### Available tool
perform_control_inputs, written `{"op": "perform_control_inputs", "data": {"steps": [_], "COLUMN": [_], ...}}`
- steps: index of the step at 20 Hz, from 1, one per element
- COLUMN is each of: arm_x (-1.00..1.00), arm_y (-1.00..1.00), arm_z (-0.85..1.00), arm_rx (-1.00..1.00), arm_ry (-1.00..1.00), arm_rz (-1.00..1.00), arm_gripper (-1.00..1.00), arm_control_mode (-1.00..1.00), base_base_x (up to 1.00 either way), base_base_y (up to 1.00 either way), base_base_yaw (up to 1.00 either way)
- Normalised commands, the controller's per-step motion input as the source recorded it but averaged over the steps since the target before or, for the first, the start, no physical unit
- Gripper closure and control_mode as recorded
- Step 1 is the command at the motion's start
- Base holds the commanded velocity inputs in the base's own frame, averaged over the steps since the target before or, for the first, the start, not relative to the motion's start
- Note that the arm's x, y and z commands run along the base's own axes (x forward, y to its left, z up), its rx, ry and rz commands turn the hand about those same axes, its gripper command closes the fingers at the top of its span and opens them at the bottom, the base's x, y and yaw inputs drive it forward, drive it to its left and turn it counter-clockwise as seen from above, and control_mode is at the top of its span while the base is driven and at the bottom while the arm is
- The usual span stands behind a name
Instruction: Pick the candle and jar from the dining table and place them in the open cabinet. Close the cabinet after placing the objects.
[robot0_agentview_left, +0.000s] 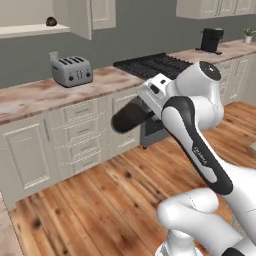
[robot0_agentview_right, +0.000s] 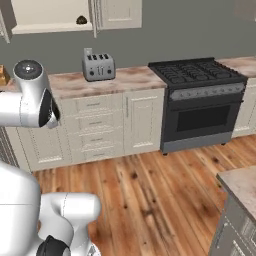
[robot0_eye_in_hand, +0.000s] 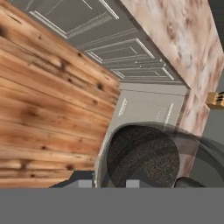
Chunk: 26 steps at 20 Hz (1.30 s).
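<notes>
Wooden floorboards and a run of cream drawer units under a marble-topped surface lie behind the arm, which is raised in mid-air above the floor. The gripper is nearly closed around the jar, its two dark fingertips pressed on the sides. In the hand view the jar's grey translucent wall and black contents bulge up between the tips. In the left base view the jar is carried almost on its side. Its long axis runs from the hand at about 2 o'clock down to its free end at about 8 o'clock, towards the drawers. I cannot tell which end has the lid.

At 10 o'clock from the jar a silver toaster stands on the surface, and at 1 o'clock is the black stove. Higher, at 11 o'clock, the cabinet hangs open. A small dark thing on its pale shelf is too small to identify. A corner of the dining table shows at 4 o'clock in the right base view.
</notes>
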Motion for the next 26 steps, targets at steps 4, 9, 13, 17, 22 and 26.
{"op": "perform_control_inputs", "data": {"steps": [4,9,13,17,22,26], "arm_x": [0.0,0.0,0.0,0.0,0.0,0.0], "arm_y": [0.0,0.0,0.0,0.0,0.0,0.0], "arm_z": [0.0,0.0,0.0,0.0,0.0,0.0], "arm_rx": [0.0,0.0,0.0,0.0,0.0,0.0], "arm_ry": [0.0,0.0,0.0,0.0,0.0,0.0], "arm_rz": [0.0,0.0,0.0,0.0,0.0,0.0], "arm_gripper": [1.0,1.0,1.0,1.0,1.0,1.0], "arm_control_mode": [1.0,1.0,1.0,1.0,1.0,1.0], "base_base_x": [0.79,1.0,0.81,0.64,1.0,1.0], "base_base_y": [0.6,0.14,0.0,-0.08,-0.14,-0.06], "base_base_yaw": [0.09,0.28,0.32,0.18,0.15,0.14]}}
